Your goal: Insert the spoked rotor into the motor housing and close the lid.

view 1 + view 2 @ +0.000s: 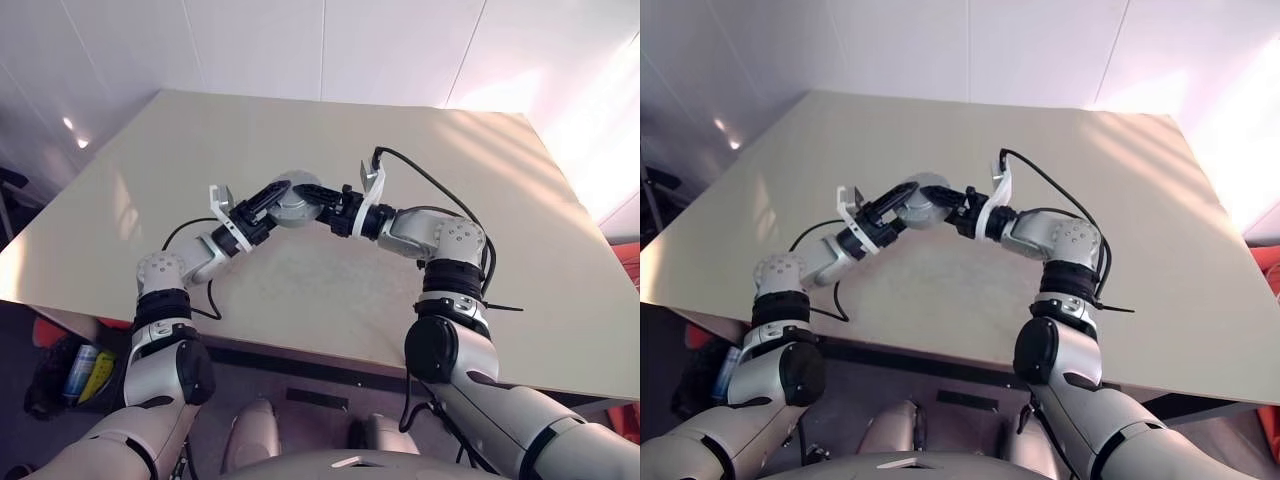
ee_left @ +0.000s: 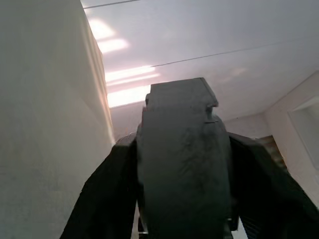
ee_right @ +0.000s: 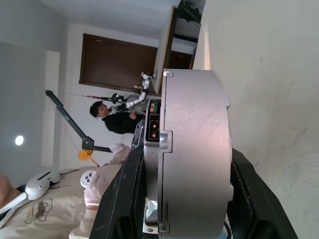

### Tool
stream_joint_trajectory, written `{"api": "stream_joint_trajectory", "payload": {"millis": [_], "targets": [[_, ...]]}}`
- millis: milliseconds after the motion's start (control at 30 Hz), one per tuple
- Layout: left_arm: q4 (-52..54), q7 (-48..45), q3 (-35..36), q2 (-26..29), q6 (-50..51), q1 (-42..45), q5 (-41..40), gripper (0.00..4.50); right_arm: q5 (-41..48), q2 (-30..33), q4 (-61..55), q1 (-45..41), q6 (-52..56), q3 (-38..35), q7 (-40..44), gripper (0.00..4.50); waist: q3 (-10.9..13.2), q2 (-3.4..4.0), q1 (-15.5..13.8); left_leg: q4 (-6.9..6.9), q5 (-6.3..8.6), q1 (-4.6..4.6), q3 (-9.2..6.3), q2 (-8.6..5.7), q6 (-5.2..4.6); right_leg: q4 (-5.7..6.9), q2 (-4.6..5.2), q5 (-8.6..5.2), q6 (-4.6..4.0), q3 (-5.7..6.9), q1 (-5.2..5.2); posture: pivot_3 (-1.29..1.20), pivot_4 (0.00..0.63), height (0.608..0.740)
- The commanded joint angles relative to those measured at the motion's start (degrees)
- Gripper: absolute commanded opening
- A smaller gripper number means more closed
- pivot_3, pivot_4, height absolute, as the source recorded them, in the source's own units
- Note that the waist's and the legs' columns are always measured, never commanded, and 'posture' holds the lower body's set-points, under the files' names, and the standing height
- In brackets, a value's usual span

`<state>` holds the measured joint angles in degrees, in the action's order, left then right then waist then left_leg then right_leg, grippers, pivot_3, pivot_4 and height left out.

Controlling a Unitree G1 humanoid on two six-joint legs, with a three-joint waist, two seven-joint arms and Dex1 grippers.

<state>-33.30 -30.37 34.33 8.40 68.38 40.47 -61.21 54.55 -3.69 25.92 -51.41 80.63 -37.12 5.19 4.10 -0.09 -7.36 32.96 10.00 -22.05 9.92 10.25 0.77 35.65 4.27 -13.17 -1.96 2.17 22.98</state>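
Observation:
The motor housing (image 1: 291,204), a plain round grey puck, hangs above the middle of the table between both arms. My right gripper (image 1: 313,201) is shut on it from the right, its black fingers (image 3: 124,199) pressed on the two flat faces of the housing (image 3: 195,149). My left gripper (image 1: 277,201) comes in from the left and is closing on the same puck (image 2: 183,164), with a finger (image 2: 107,194) on each side. A thinner grey layer with a small connector (image 3: 154,129) lies flush on one face; whether that is the lid I cannot tell. The spoked rotor is out of view.
The beige table (image 1: 480,210) spreads wide around the arms, its front edge close to me. A black cable (image 1: 430,185) loops off the right wrist. Bottles and clutter (image 1: 85,370) lie on the floor at the lower left. A person (image 3: 117,119) stands far off.

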Motion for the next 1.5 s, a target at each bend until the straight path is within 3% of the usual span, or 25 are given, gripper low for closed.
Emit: {"api": "stream_joint_trajectory", "payload": {"millis": [33, 267, 500, 633, 833, 1033, 1467, 1500], "targets": [[1.4, 0.2, 0.8, 0.3, -1.5, 0.6, -1.3, 2.14, 2.1, 0.5, -2.9, -1.3, -1.8, 1.3, 1.9, 2.05, 0.0, 0.00, 0.0, 0.01, 0.00, 0.00, 0.00, 0.01, 0.00, 0.00, 0.00, 0.00, 0.00, 0.00, -0.01, 0.00, 0.000, 0.740], [1.2, 1.7, 1.3, 0.0, -2.0, 0.4, -2.2, 2.14, -1.0, 2.1, -1.9, 0.3, -7.6, 5.1, 3.4, 2.05, 0.0, 0.00, 0.0, 0.03, 0.00, 0.00, -0.02, 0.00, 0.00, 0.01, 0.00, 0.00, 0.00, 0.01, -0.02, 0.00, 0.000, 0.740], [2.1, 1.9, 0.5, 0.0, -2.5, 0.3, -2.4, 2.14, -7.3, 3.5, -2.6, 1.5, -16.8, 10.8, 4.1, 4.29, 0.0, -0.01, -0.1, 0.10, 0.00, -0.01, -0.04, -0.01, 0.00, 0.02, 0.00, 0.02, 0.02, 0.01, -0.07, 0.00, 0.000, 0.740], [3.6, 1.8, -0.4, 0.2, -6.4, -0.4, -0.3, 2.14, -9.9, 4.0, -2.1, 2.3, -22.1, 12.7, 4.8, 4.29, 0.0, -0.01, 0.0, 0.10, 0.00, -0.01, -0.06, -0.01, 0.00, 0.03, 0.00, 0.02, 0.02, 0.01, -0.07, 0.00, 0.000, 0.740], [-0.9, 6.6, 7.2, 2.2, -32.0, -1.0, 5.0, 2.14, -11.1, 6.0, -1.4, 3.6, -24.6, 12.8, 5.4, 4.29, 0.0, -0.03, 0.4, 0.12, 0.00, 0.03, -0.09, 0.01, -0.01, 0.03, -0.02, 0.02, 0.03, 0.01, -0.10, 0.00, 0.000, 0.740], [-5.6, 10.4, 11.7, 5.6, -42.9, -2.2, 6.8, 2.14, -10.8, 7.2, -1.2, 4.4, -24.6, 12.6, 5.2, 4.29, 0.0, -0.08, 0.1, 0.12, 0.05, -0.02, -0.17, 0.02, -0.09, 0.02, -0.10, 0.02, 0.03, 0.04, -0.09, 0.00, 0.000, 0.740], [-15.4, 14.2, 12.5, 7.9, -51.1, -0.5, 9.6, 2.14, -11.4, 7.2, -0.2, 4.0, -25.7, 13.2, 5.2, 4.29, 0.0, -0.29, -0.3, 0.29, -0.04, 0.20, -0.22, 0.07, 0.07, 0.09, -0.06, 0.08, 0.10, 0.05, -0.40, 0.00, 0.000, 0.740], [-15.8, 13.9, 12.2, 8.1, -51.2, -0.4, 10.0, 2.48, -11.5, 7.1, -0.2, 4.1, -25.7, 13.3, 5.2, 4.31, 0.0, -0.29, -0.2, 0.29, -0.04, 0.23, -0.22, 0.07, 0.07, 0.09, -0.06, 0.09, 0.09, 0.06, -0.43, 0.00, 0.000, 0.740]]}}
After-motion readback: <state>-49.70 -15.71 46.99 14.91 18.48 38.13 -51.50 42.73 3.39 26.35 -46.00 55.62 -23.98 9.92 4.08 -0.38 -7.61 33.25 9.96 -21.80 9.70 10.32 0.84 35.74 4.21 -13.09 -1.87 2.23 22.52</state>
